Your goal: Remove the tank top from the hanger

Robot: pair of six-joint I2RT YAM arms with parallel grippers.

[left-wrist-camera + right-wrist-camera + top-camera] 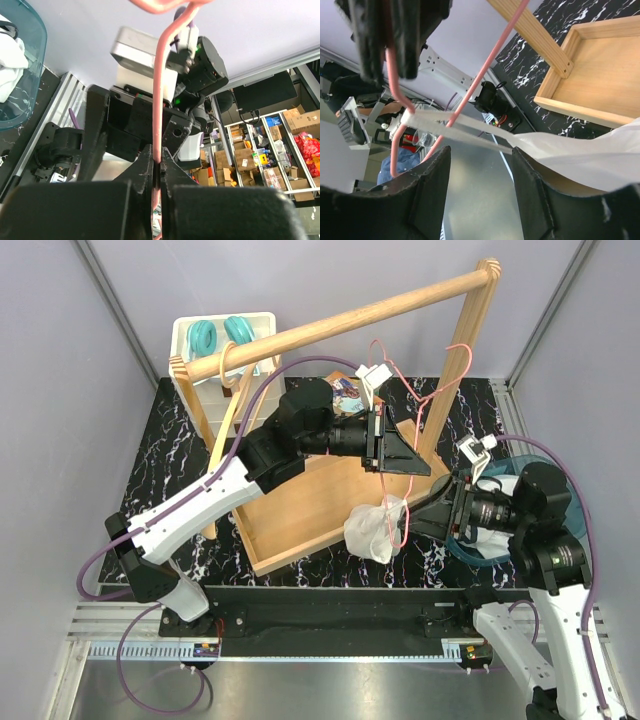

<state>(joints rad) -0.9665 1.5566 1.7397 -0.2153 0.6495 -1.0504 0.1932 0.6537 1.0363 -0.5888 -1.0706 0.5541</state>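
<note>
tank top point(375, 530) strap on hanger point(160, 100); l gripper point(157, 162) clamps hanger

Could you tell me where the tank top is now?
The tank top hangs bunched on the pink hanger, lower centre of the top view, by the wooden tray.

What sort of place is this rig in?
Likely a robotics lab or stockroom test cell: plain grey walls enclose the marbled table, an aluminium rail fronts it, and shelves of cardboard boxes show beyond.
</note>
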